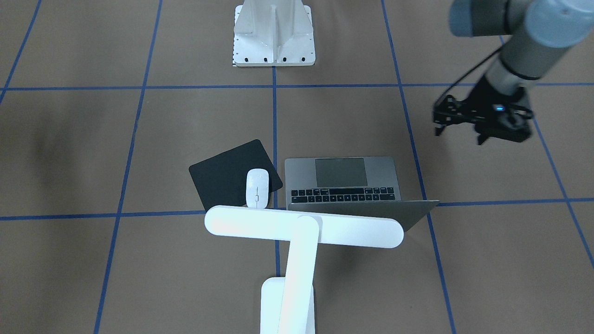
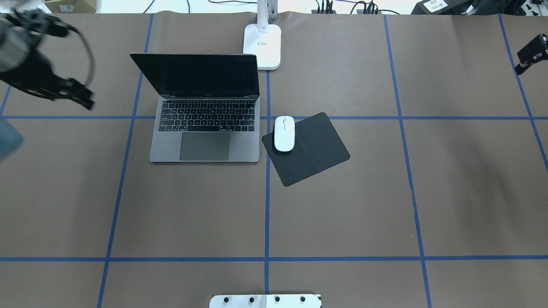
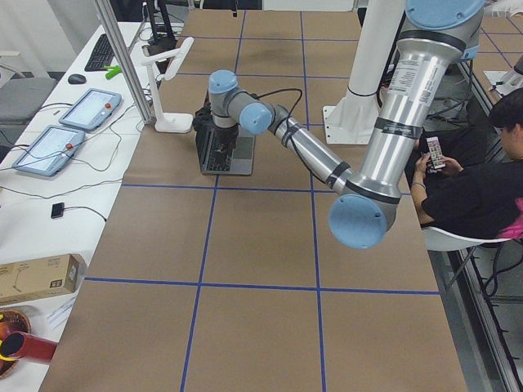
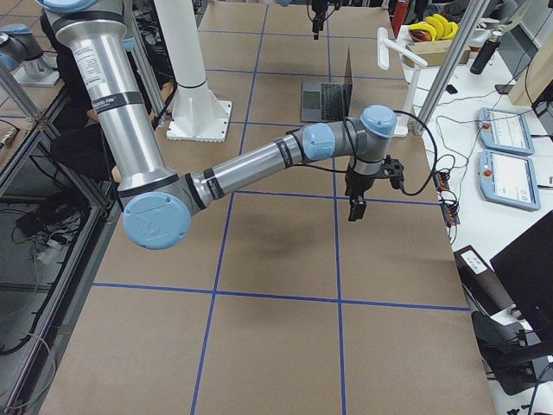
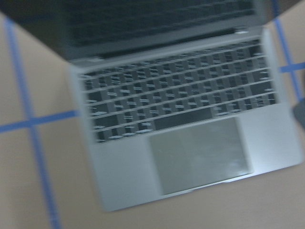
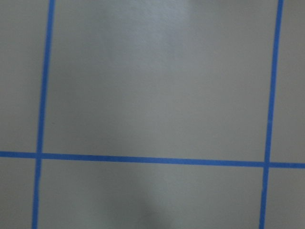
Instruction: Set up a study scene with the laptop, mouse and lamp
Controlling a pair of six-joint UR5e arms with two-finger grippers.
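Observation:
The laptop (image 2: 204, 128) stands open left of the table's middle, with its dark screen toward the far edge. It fills the blurred left wrist view (image 5: 190, 138). The white mouse (image 2: 284, 133) lies on the left corner of a black mouse pad (image 2: 312, 149), just right of the laptop. The lamp has its base (image 2: 262, 45) behind the laptop's right corner and its bar head (image 1: 304, 227) over the laptop's lid. My left gripper (image 1: 459, 136) hovers left of the laptop, open and empty. My right gripper (image 2: 524, 60) hangs at the far right edge; its jaws are unclear.
A white ribbed pedestal (image 1: 274, 37) is bolted at the robot's side of the table. Blue tape lines grid the brown surface. A seated person (image 3: 482, 188) is beside the table. A side bench holds control tablets (image 3: 73, 122).

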